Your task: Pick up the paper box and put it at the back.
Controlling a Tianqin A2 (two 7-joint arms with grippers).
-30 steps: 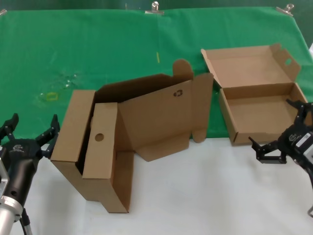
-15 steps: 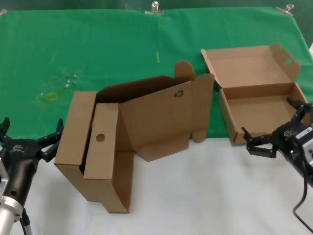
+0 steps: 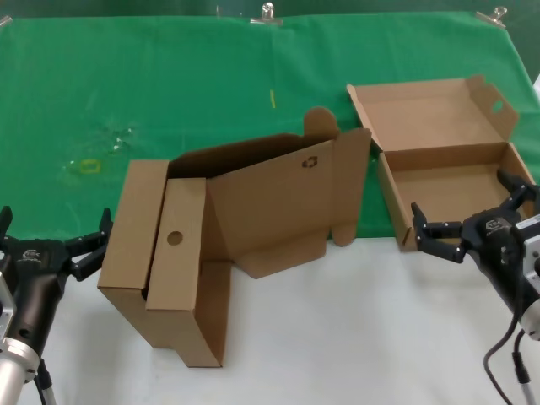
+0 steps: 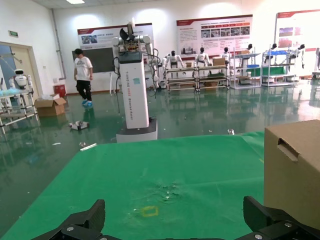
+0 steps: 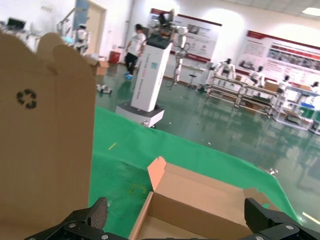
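The paper box (image 3: 447,181), a shallow brown mailer with its lid standing open, lies at the right on the green cloth of the back (image 3: 169,76), its front wall at the cloth's near edge. My right gripper (image 3: 467,202) is open just in front of that wall, one finger by the front left corner and the other over the tray's right side. In the right wrist view the paper box (image 5: 210,200) fills the space ahead of the open right gripper (image 5: 182,220). My left gripper (image 3: 52,224) hangs open at the far left, holding nothing; in its own view the left gripper (image 4: 175,222) faces bare green cloth (image 4: 150,180).
A larger cardboard box (image 3: 236,245) with a rounded tab, printed mark and finger hole straddles the cloth's edge and the white tabletop (image 3: 354,337) in the middle. The larger box (image 5: 45,125) rises close beside my right gripper. Metal clips (image 3: 267,13) hold the cloth's far edge.
My right gripper has moved up and left, from the white tabletop to the paper box's front wall. The left gripper has sunk a little, and the larger box has shifted slightly right.
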